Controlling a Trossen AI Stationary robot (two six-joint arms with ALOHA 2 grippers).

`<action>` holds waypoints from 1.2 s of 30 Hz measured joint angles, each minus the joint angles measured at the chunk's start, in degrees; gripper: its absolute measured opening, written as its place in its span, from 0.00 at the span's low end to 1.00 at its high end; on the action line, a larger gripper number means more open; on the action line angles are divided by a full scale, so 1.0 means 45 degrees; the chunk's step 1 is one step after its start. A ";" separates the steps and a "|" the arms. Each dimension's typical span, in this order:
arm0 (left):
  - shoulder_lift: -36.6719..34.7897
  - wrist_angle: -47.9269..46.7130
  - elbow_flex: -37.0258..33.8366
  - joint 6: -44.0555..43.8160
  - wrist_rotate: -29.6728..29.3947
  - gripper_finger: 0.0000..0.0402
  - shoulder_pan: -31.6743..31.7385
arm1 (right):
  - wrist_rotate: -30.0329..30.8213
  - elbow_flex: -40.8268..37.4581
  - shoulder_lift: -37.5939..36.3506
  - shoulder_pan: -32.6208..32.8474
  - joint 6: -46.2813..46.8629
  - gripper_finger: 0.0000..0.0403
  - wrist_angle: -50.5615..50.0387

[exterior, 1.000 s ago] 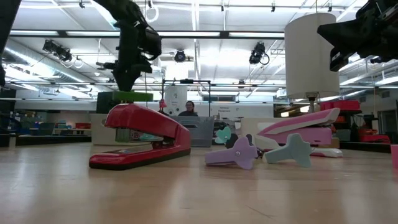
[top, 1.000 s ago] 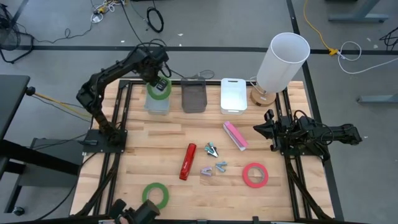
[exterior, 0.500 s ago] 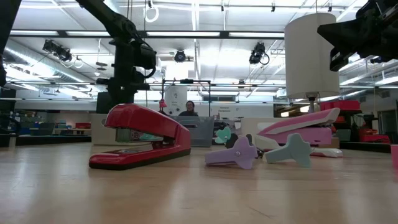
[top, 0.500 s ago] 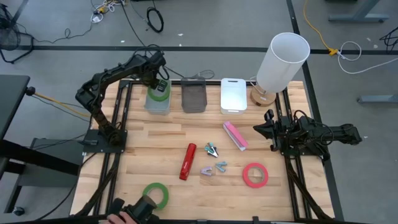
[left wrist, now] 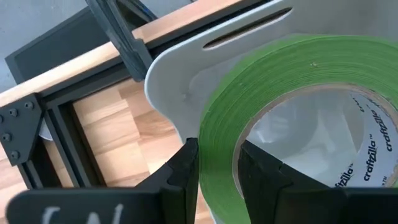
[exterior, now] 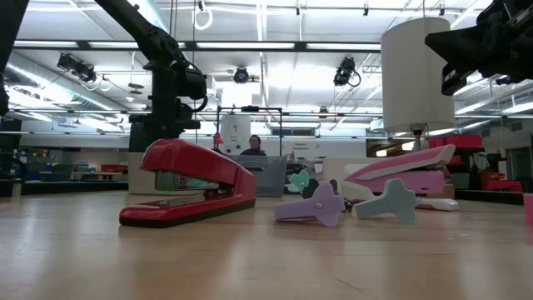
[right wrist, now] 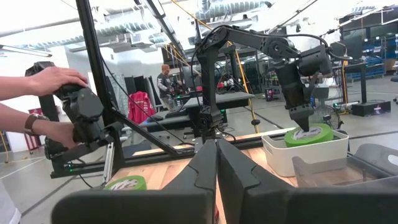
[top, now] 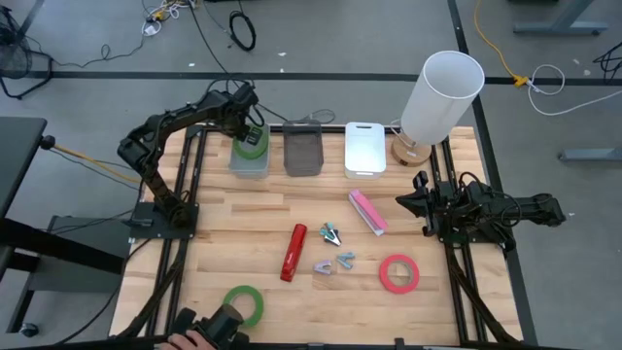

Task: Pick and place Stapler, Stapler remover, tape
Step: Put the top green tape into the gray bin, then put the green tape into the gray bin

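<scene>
Three rolls of tape are in view. One green roll (top: 250,142) is pinched through its wall by the left pincer (left wrist: 214,168), one finger inside the ring and one outside, and is held low in the white bin (top: 245,163) at the counter's (top: 233,219) far edge, apparently so that it can be released there. The second green roll (top: 243,304) and the red-pink roll (top: 397,273) lie flat near the front edge. The red stapler (top: 293,252), pink stapler (top: 367,211) and staple removers (top: 333,234) remain mid-counter, unsorted. The right pincer (right wrist: 216,163) is pressed together, empty, parked at the right side.
</scene>
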 joint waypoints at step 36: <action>-0.0055 -0.2010 0.1533 0.0203 0.0429 0.61 -0.0202 | 0.0002 0.0000 0.0002 -0.0004 0.0000 0.04 0.0003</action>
